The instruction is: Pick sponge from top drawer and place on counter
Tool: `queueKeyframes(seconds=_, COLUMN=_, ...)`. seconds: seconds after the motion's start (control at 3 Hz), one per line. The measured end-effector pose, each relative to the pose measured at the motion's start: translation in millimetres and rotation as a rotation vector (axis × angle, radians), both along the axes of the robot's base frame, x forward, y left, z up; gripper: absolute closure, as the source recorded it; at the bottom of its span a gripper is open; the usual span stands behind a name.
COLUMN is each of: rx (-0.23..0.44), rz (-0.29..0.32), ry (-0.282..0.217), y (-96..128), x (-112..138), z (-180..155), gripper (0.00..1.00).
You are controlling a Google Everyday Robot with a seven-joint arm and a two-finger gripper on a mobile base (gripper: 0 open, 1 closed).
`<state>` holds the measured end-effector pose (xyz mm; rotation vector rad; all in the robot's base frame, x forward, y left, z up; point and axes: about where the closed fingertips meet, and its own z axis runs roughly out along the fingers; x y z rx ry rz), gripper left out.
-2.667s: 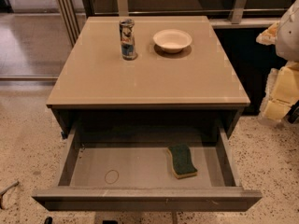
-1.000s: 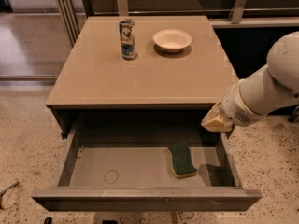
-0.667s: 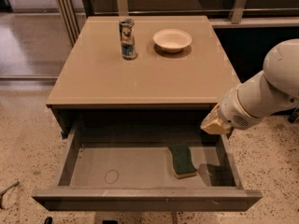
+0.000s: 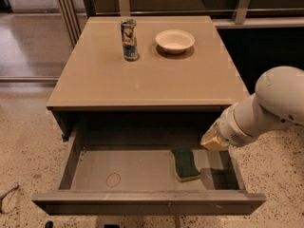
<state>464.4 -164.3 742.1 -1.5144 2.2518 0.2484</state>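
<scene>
- Hovering at the right end of the top drawer (image 4: pixel 142 171), the gripper (image 4: pixel 214 139) sits just above the drawer's right wall, its cream-yellow tip angled down and leftward toward the sponge (image 4: pixel 185 164); that slant looks chosen to reach in under the overhanging edge of the desk (image 4: pixel 142 75)
- Whether the gripper is parted or closed cannot be told from this view; it carries nothing and is near the sponge but apart from it
- The sponge lies flat on the drawer floor, right of centre, green scouring face up with yellow foam showing along its front edge, so a grasp from above across its narrow sides seems the likely next call
- The drawer stands wide open, which leaves the sponge uncovered; besides it the drawer shows only a faint ring mark (image 4: pixel 113 179) toward the left
- The white arm (image 4: pixel 273 103) reaches in from the right, outside the cabinet
- On the desk a can (image 4: pixel 128 39) stands upright and a bowl (image 4: pixel 175 40), seemingly empty, sits beside it at the back; the front half, away from both, would suit as a landing spot
- Judged stage: approach, nothing lifted yet
</scene>
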Motion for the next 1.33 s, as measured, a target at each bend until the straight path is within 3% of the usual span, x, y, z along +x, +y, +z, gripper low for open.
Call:
queueKeyframes(seconds=0.33, rx=0.015, rz=0.015, ry=0.037, y=5.3, x=-10.3, z=-54.2, gripper=0.59)
queueKeyframes(seconds=1.0, rx=0.043, rz=0.036, ry=0.052, y=13.7, x=-15.5, z=-88.2, gripper=0.13)
queueKeyframes(seconds=1.33, rx=0.064, rz=0.032, ry=0.046, y=17.4, x=-12.8, z=-95.9, gripper=0.09)
